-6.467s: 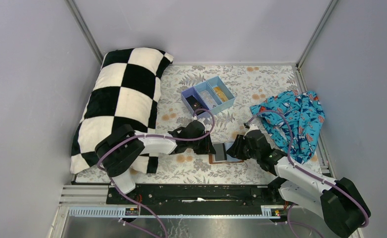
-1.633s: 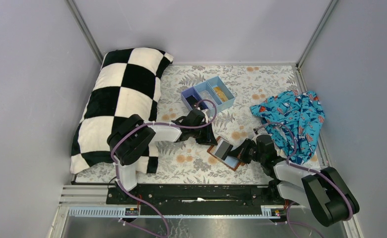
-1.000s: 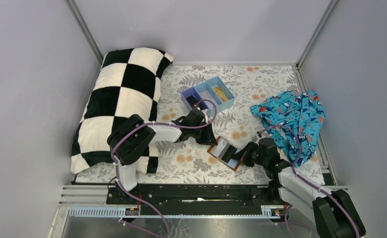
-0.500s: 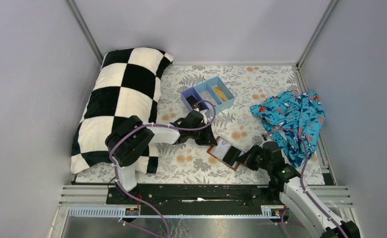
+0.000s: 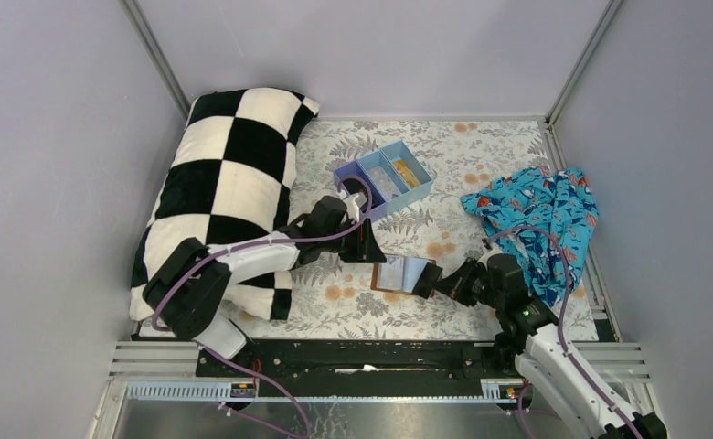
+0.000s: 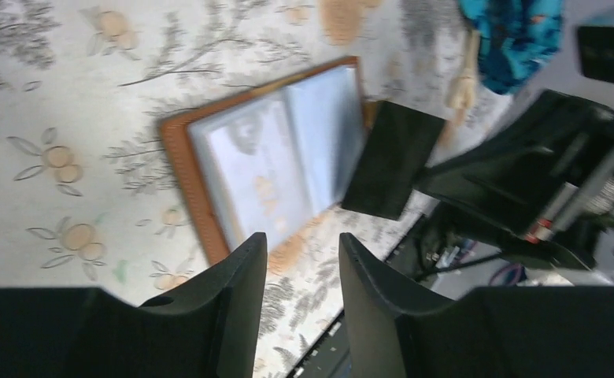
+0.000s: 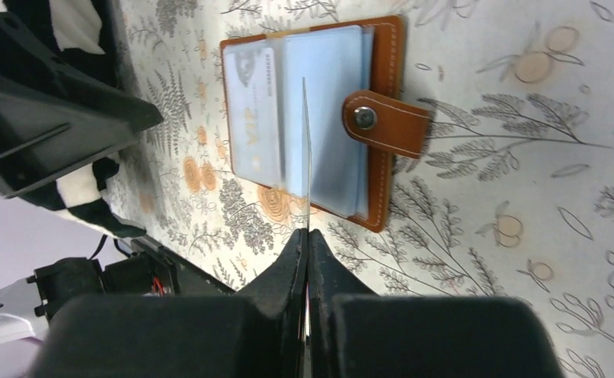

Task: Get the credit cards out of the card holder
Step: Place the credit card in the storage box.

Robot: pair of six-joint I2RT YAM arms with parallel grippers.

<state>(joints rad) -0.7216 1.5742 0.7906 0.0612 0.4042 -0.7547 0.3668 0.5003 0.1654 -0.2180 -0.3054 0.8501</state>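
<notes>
The card holder (image 5: 397,273) lies open on the flowered mat, brown leather with a snap tab (image 7: 386,122) and pale blue-grey credit cards (image 7: 288,118) in its sleeves. My right gripper (image 5: 441,282) is shut on one card (image 7: 305,157), seen edge-on in the right wrist view and as a dark rectangle (image 6: 390,157) in the left wrist view, held just right of the holder. My left gripper (image 5: 367,245) is open and empty, hovering at the holder's left edge (image 6: 302,260).
A blue three-compartment tray (image 5: 385,178) stands behind the holder, a yellow card (image 5: 408,172) in its right compartment. A black-and-white checked pillow (image 5: 229,183) lies at the left. A blue patterned cloth (image 5: 536,219) lies at the right.
My right gripper has drawn a card away from the holder to the right and holds it on edge. The holder has shifted a little left. My left arm has risen and moved slightly forward.
</notes>
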